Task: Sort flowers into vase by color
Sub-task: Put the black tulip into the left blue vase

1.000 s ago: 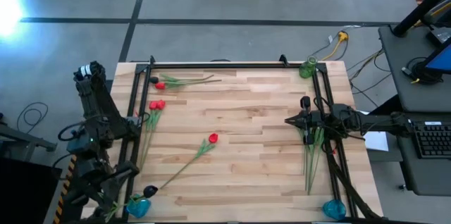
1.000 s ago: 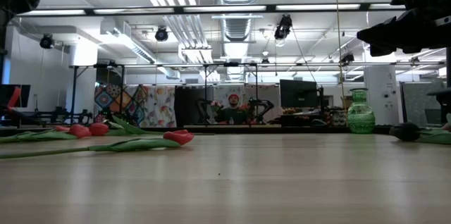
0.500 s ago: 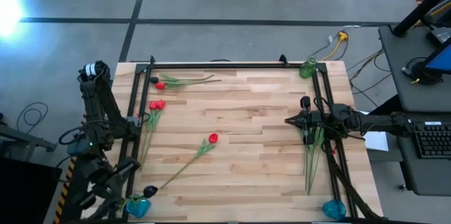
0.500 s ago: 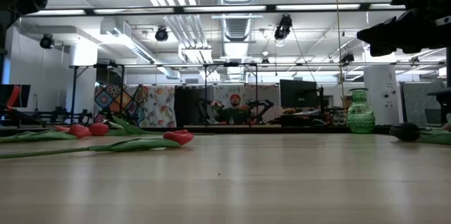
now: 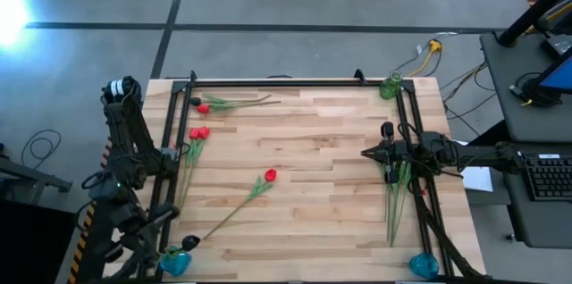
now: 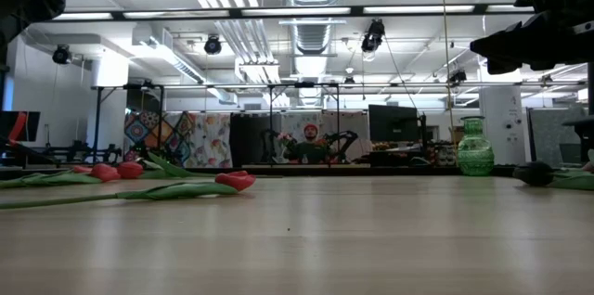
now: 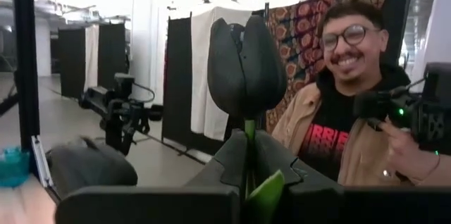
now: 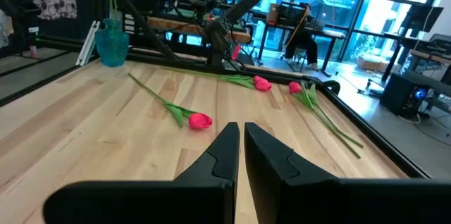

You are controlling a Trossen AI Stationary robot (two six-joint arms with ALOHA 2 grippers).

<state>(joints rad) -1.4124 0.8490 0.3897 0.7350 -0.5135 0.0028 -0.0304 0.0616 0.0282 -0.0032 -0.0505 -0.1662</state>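
My left gripper (image 7: pixel 245 157) is lifted beside the left edge of the table (image 5: pixel 313 168), outside the frame, and its fingers are clenched on the stem of a black flower (image 7: pixel 245 65) that stands upright. A person (image 7: pixel 345 122) is seen behind it. On the table's left part lie red flowers: one (image 5: pixel 204 108) near the far edge, a pair (image 5: pixel 197 132) just below it, and one (image 5: pixel 270 175) near the middle. A blue vase (image 5: pixel 176 263) stands at the near left corner. My right gripper (image 5: pixel 368 152) hovers over the right side, fingers pressed together and holding nothing. Under the right arm lie dark flowers (image 5: pixel 394 190). A green vase (image 5: pixel 391 87) stands at the far right corner.
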